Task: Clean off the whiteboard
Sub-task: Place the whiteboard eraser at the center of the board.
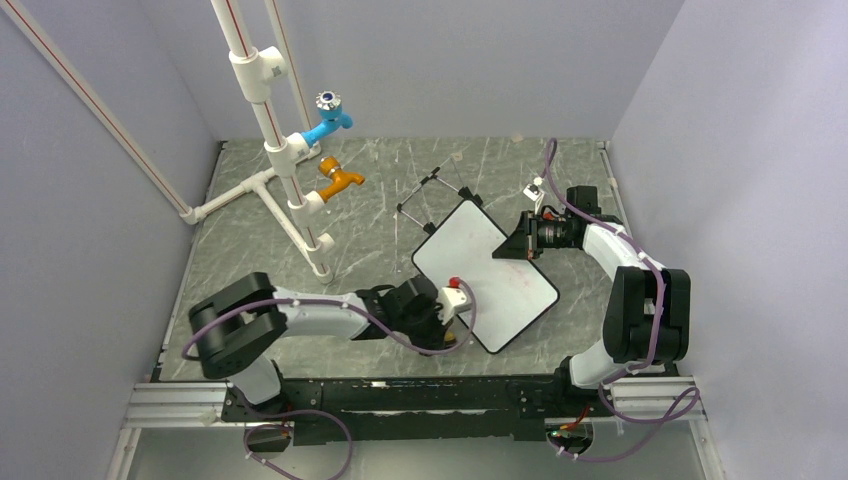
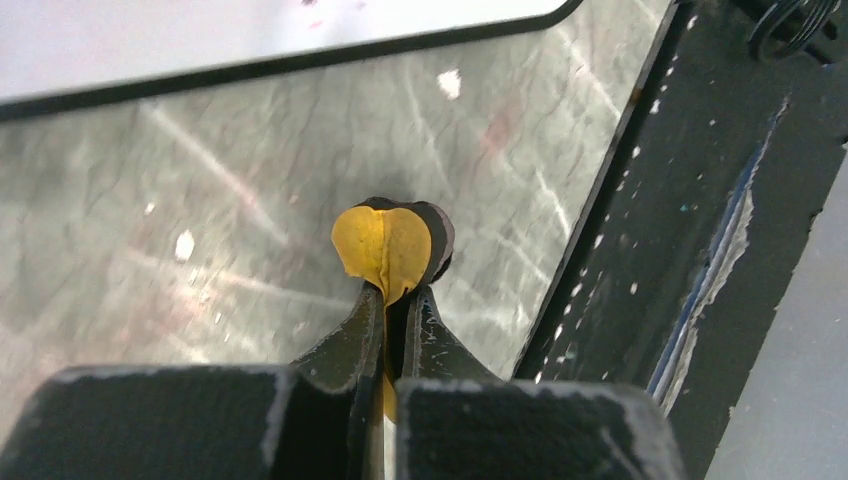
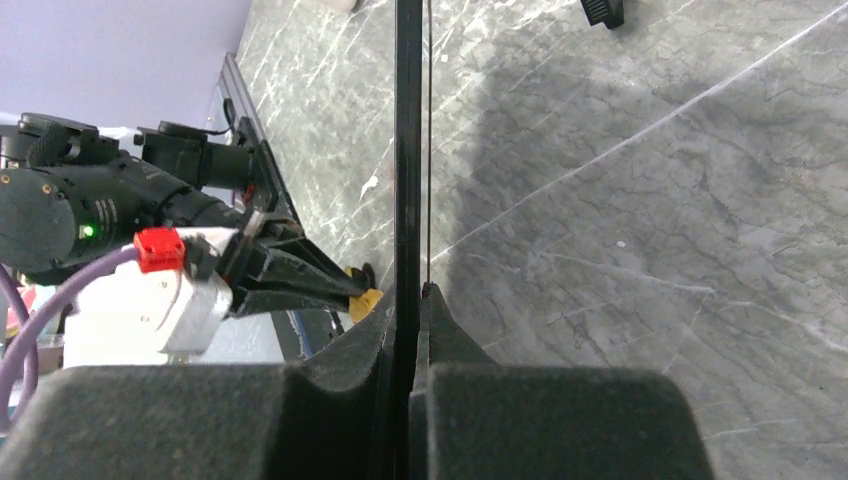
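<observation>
The whiteboard (image 1: 470,255), white with a thin black frame, sits tilted at the table's middle, with faint red smears near its right side. Its black wire easel feet (image 1: 436,192) stick out behind it. My right gripper (image 1: 505,252) is shut on the board's right edge, and the right wrist view sees the board edge-on as a black strip (image 3: 408,150) between the jaws (image 3: 410,295). My left gripper (image 1: 452,322) is at the board's near left edge, shut on a small yellow-black eraser (image 2: 388,248). The eraser hovers over bare table just off the board's frame (image 2: 250,68).
A white pipe stand (image 1: 285,175) with a blue tap (image 1: 328,122) and an orange tap (image 1: 340,180) rises at the back left. A black rail (image 2: 700,200) runs along the table's near edge, close to my left gripper. Grey walls enclose three sides.
</observation>
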`<action>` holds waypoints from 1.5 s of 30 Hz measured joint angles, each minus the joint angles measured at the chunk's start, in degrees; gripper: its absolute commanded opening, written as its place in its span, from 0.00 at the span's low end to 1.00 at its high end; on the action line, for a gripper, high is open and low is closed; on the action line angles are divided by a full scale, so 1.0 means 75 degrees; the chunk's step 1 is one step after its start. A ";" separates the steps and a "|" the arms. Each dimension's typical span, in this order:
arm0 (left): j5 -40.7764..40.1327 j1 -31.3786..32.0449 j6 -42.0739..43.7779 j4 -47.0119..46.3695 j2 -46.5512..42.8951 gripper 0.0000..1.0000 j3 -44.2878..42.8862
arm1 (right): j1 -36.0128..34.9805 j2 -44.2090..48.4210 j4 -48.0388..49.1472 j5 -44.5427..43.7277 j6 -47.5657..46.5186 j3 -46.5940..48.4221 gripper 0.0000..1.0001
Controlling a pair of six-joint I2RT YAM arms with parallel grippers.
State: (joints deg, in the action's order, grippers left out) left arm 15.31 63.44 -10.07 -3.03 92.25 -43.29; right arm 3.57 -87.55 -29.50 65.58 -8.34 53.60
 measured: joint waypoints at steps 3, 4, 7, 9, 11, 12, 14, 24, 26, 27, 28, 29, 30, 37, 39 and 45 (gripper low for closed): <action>-0.0321 -0.0076 -0.0087 -0.0149 -0.0574 0.00 0.0522 | 0.0000 0.0000 -0.0006 -0.0003 -0.0003 0.0000 0.00; -0.0513 -0.0076 -0.0122 -0.0283 -0.0749 0.00 0.0670 | 0.0000 0.0000 -0.0012 0.0000 -0.0012 0.0000 0.00; -0.1285 -0.0076 -0.0248 -0.0871 -0.1279 0.00 0.1102 | 0.0000 0.0000 -0.0090 -0.0009 -0.0079 0.0000 0.00; -0.2011 -0.0102 -0.0332 -0.1352 -0.1635 0.00 0.1454 | 0.0000 0.0006 -0.0149 -0.0017 -0.0166 0.0000 0.00; -0.2850 -0.0172 -0.0431 -0.1833 -0.1935 0.00 0.1859 | 0.0000 0.0052 -0.0268 -0.0073 -0.0283 0.0000 0.00; -0.3112 -0.0213 -0.0463 -0.1976 -0.1976 0.00 0.1973 | -0.0003 0.0096 -0.0347 -0.0093 -0.0350 0.0000 0.00; -0.3652 -0.0326 -0.0603 -0.2139 -0.1944 0.08 0.2124 | -0.0015 0.0239 -0.0583 -0.0137 -0.0560 0.0017 0.00; -0.4438 -0.0446 -0.1195 -0.1868 -0.1754 0.76 0.2113 | -0.0420 0.1157 -0.2002 -0.1003 -0.2238 0.0912 0.00; -0.4427 -0.0455 -0.1230 -0.1784 -0.1993 0.80 0.2116 | -0.0434 0.1326 -0.2197 -0.1192 -0.2489 0.1055 0.00; -0.4401 -0.0472 -0.1233 -0.1775 -0.2162 0.81 0.2122 | -0.0431 0.1381 -0.2337 -0.1306 -0.2643 0.1174 0.00; -0.4357 -0.0490 -0.1230 -0.1775 -0.2299 0.83 0.2124 | -0.0431 0.1393 -0.2433 -0.1373 -0.2757 0.1262 0.00; -0.4246 -0.0522 -0.1239 -0.1789 -0.2474 0.84 0.2127 | -0.0431 0.1399 -0.2547 -0.1443 -0.2885 0.1364 0.00; -0.4159 -0.0551 -0.1236 -0.1795 -0.2594 0.85 0.2130 | -0.0463 0.1399 -0.2643 -0.1527 -0.3013 0.1460 0.00; -0.3491 -0.0819 -0.1227 -0.1737 -0.2428 0.85 0.2139 | -0.0656 0.1399 -0.2894 -0.1757 -0.3276 0.1588 0.00; -0.3325 -0.0871 -0.1241 -0.1620 -0.2162 0.87 0.2127 | -0.0685 0.1402 -0.2932 -0.1754 -0.3305 0.1588 0.00; -0.2311 -0.1236 -0.1617 -0.1781 -0.1932 0.96 0.2122 | -0.0836 0.1454 -0.3281 -0.1699 -0.3736 0.1585 0.00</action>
State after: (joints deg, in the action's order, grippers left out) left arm -2.02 54.17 -22.20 -16.38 77.76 -27.38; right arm -2.70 -76.64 -54.11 52.84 -36.36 65.49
